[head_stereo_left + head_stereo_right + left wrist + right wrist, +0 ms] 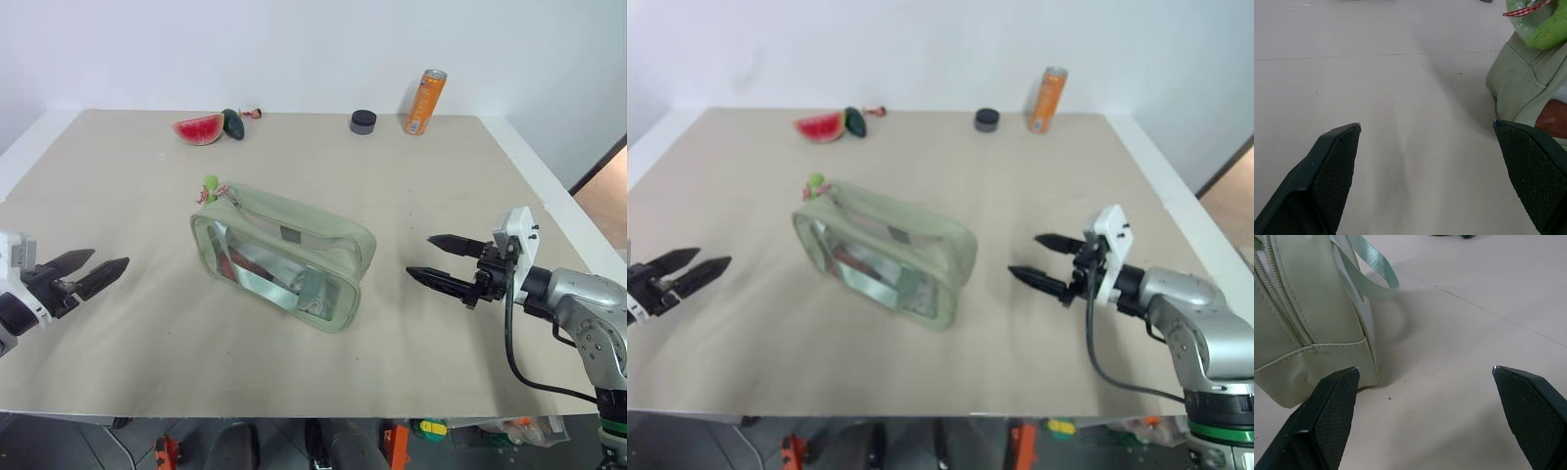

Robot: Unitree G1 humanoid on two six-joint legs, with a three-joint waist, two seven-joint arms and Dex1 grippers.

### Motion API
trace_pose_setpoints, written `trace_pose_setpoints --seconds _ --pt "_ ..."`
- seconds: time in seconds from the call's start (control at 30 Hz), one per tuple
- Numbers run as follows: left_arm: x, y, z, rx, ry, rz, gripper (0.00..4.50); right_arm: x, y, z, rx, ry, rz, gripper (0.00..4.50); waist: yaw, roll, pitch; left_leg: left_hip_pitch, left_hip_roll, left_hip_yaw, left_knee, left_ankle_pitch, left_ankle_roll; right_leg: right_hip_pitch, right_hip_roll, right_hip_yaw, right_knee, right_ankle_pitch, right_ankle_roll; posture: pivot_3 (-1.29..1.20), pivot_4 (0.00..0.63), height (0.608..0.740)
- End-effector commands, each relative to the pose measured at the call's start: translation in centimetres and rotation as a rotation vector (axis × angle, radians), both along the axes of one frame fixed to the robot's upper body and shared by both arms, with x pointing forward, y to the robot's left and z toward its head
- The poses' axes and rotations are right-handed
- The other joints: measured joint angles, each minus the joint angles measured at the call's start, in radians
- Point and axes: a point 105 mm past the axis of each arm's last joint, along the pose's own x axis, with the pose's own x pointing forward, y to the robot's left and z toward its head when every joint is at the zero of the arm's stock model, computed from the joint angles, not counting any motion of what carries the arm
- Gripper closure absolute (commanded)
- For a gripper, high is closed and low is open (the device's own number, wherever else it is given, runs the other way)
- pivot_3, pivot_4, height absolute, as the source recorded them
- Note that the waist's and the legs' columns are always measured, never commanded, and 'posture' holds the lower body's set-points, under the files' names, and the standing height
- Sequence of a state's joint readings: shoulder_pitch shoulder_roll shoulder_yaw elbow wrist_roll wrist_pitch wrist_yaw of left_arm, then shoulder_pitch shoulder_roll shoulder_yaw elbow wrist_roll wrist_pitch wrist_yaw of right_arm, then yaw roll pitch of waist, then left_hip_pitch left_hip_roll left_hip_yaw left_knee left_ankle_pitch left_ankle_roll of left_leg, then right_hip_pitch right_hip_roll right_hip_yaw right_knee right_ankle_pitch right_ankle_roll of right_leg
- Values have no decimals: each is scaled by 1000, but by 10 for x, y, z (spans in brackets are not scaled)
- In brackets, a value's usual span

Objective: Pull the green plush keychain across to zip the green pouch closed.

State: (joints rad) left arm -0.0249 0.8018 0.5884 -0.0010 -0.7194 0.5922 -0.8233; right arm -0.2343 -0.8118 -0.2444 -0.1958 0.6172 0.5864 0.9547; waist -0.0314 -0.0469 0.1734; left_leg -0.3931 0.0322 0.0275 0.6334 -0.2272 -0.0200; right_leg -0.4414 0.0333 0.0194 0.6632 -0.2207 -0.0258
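The green pouch (284,257) lies in the middle of the table, its clear side panel facing me and its zipper (1284,308) running along the top. The green plush keychain (209,188) sits at the pouch's far left corner, with a pink-red cord. My left gripper (91,271) hovers open well to the left of the pouch, holding nothing. My right gripper (439,259) hovers open a short way to the right of the pouch, also holding nothing. The pouch's strap (1371,271) loops out at the end nearest the right gripper.
At the back of the table are a watermelon slice toy (199,128) with a dark green avocado toy (233,123), a small dark round tin (363,120) and an orange can (425,101). The table's (411,186) right edge lies just beyond my right arm.
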Motion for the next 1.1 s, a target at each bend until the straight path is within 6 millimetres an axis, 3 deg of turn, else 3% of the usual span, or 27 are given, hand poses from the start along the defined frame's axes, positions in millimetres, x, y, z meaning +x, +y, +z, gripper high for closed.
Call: trace_pose_setpoints --seconds 0.03,0.17,0.33,0.43,0.5,0.7,0.97,1.1 --pt "1 -2 20 20 -66 -15 15 -4 0 19 -40 -65 19 0 0 0 0 0 0 0 0 0 0 0 0 0 0 0 0 0 150 740" --pt "10 -17 50 0 -168 -65 15 1 6 48 7 -114 40 0 5 0 1 0 0 0 1 0 0 0 0 0 0 1 1 0 150 740" --pt "8 -49 67 46 -202 -225 15 0 26 96 120 -195 126 0 -1 0 1 1 0 1 2 0 0 1 0 0 0 2 2 0 150 740" --pt "0 -72 72 102 -213 -353 15 -17 56 124 167 -219 296 0 -2 0 2 0 0 0 1 0 0 0 1 0 0 1 2 0 150 740" --pt "-5 -82 77 112 -227 -416 15 -30 77 132 157 -222 412 0 -1 2 3 0 0 0 1 -1 0 0 1 0 0 0 1 0 150 740" --pt "-23 -95 90 169 -343 -523 15 -51 111 108 -42 -167 594 0 -1 2 3 0 1 0 1 -2 0 0 0 -1 0 -1 2 0 150 740" --pt "-31 -99 81 188 -349 -546 15 -52 111 77 -294 -133 669 0 1 2 3 -1 -1 0 3 -2 0 0 -2 0 0 -1 2 0 150 740" --pt "-33 -99 81 180 -357 -535 15 -47 109 74 -320 -152 660 0 2 2 3 -1 -1 0 3 -2 0 0 -1 -1 1 -1 2 0 150 740"
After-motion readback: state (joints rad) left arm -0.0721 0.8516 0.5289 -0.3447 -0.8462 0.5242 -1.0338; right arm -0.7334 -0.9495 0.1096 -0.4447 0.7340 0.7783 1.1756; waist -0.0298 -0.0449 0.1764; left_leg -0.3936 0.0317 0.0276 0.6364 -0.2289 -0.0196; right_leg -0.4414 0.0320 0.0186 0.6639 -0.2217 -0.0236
